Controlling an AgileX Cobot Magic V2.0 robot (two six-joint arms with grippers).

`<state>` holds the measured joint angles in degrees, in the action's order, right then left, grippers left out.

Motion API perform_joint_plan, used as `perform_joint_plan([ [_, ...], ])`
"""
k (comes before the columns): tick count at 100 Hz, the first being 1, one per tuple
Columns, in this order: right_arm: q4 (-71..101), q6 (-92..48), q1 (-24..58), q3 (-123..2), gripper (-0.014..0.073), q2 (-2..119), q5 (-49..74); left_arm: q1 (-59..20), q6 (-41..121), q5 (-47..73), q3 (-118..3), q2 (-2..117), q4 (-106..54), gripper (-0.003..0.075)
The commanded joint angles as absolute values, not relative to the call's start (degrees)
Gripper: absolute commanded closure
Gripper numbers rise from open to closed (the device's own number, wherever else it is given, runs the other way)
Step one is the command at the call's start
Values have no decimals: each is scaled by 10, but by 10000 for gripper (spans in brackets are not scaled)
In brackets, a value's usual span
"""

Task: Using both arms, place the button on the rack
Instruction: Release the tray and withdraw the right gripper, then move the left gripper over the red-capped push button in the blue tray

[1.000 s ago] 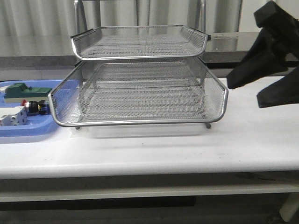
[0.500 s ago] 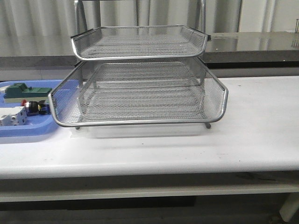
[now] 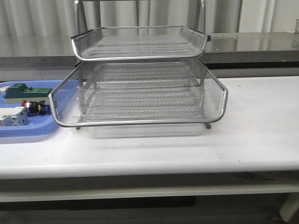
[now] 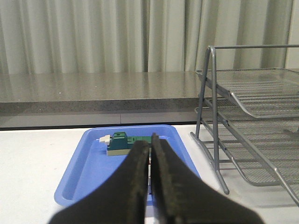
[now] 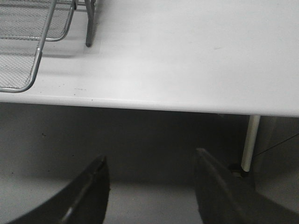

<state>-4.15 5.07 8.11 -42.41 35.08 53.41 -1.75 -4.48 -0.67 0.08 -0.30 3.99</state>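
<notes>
Pale curtains and a grey ledge behind a white counter (image 3: 252, 140). Front view: the rack (image 3: 140, 88) sits mid-counter, its tiers with nothing in them. Left of it, a blue tray (image 3: 28, 129) holds the button (image 3: 35, 107), red cap pointing left, between a green block (image 3: 21, 91) on the far side and a white block (image 3: 11, 116) on the near side. No arm shows in this view.

Left wrist view: left pincer (image 4: 149, 184) clenched, fingers pressed together, holding nothing, aimed along the blue tray toward the green block. Button is hidden behind the fingers. Rack frame stands just beside the tray's right edge.

Right wrist view: right pincer (image 5: 149, 191) released, fingers well apart, hanging off the near counter edge, above counter level, rack corner far left.

Step in hand, as I judge it: pick not begun. Left pincer must spread its fingers first, then come down between the two blocks, clamping the button's body, not the cap.
</notes>
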Motion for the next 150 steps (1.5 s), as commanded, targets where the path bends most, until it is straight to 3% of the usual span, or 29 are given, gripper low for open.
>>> perform_joint_plan([
  [1,-53,51,79,-444,204,345,505,-18,-51,-55,27,-22,39,716],
  [9,-53,51,79,-444,274,345,505,-18,-51,-55,27,-22,39,716],
  [33,-53,51,79,-444,592,345,505,-18,-51,-55,27,-22,39,716],
  [42,-53,51,79,-444,667,345,505,-18,-51,-55,27,-22,39,716],
  [120,-52,51,79,-444,664,345,505,-18,-51,-55,27,-22,37,716],
  [150,-52,51,79,-444,664,345,505,-18,-54,-67,0,-17,-139,716],
])
